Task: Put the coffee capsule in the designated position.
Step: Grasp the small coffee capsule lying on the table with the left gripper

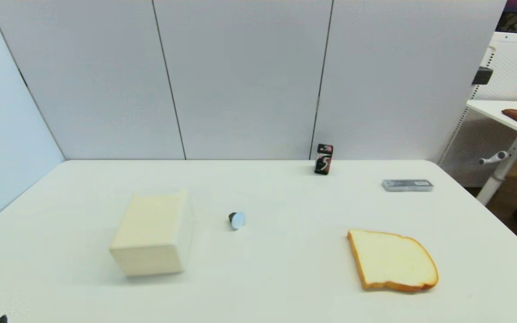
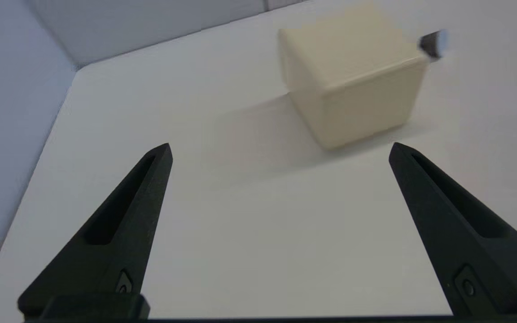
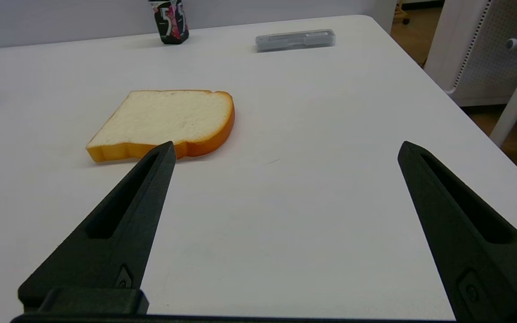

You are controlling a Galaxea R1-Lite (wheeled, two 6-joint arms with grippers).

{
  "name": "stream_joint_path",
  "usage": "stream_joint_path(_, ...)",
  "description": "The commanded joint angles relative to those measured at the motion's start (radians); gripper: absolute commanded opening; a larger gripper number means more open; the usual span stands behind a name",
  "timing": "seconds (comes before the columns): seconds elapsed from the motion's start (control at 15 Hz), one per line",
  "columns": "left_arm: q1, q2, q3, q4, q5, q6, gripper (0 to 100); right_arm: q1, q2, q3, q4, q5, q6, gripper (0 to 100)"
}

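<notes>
White table (image 1: 285,287) runs ahead of me to grey wall panels. My left gripper (image 2: 278,150) is well above the table with fingers spread wide and empty, the cream block (image 2: 352,76) just ahead of it; my right gripper (image 3: 285,148) is parked, equally splayed, near the bread slice (image 3: 168,119). Beyond the block's far corner lies the coffee capsule (image 1: 237,220), tipped sideways, dark tapered body, shiny foil face. I'd swing around the block, then close across its body.

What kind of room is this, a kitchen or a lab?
Probably a lab or test room, not a kitchen: a bare white table fenced by plain grey panels, odd props like a bread slice and coffee capsule, and a desk alongside.
</notes>
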Motion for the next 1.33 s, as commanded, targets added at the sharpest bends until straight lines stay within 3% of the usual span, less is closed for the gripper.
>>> stream_joint_path(0.07,-0.243,0.492,-0.233,-0.020,0.001,0.030,100,0.000,0.001,0.000,0.000,0.000,0.001,100)
stream_joint_path(0.33,-0.404,0.744,-0.370,-0.064,0.000,0.036,100,0.000,0.001,0.000,0.000,0.000,0.001,100)
stream_joint_path(0.6,-0.549,0.977,-0.434,-0.219,0.001,0.033,100,0.000,0.001,0.000,0.000,0.000,0.001,100)
stream_joint_path(0.87,-0.620,1.104,-0.450,-0.234,0.001,-0.005,100,0.000,0.001,0.000,0.000,0.000,0.001,100)
stream_joint_path(1.07,-0.654,1.201,-0.450,-0.305,0.007,-0.119,100,0.000,0.001,0.000,0.000,0.000,0.001,100)
stream_joint_path(1.13,-0.666,1.228,-0.451,-0.323,0.023,-0.162,100,0.000,0.001,0.000,0.000,0.000,0.001,100)
stream_joint_path(1.33,-0.730,1.330,-0.482,-0.394,0.191,-0.326,100,0.000,0.001,0.000,0.000,0.000,0.001,100)
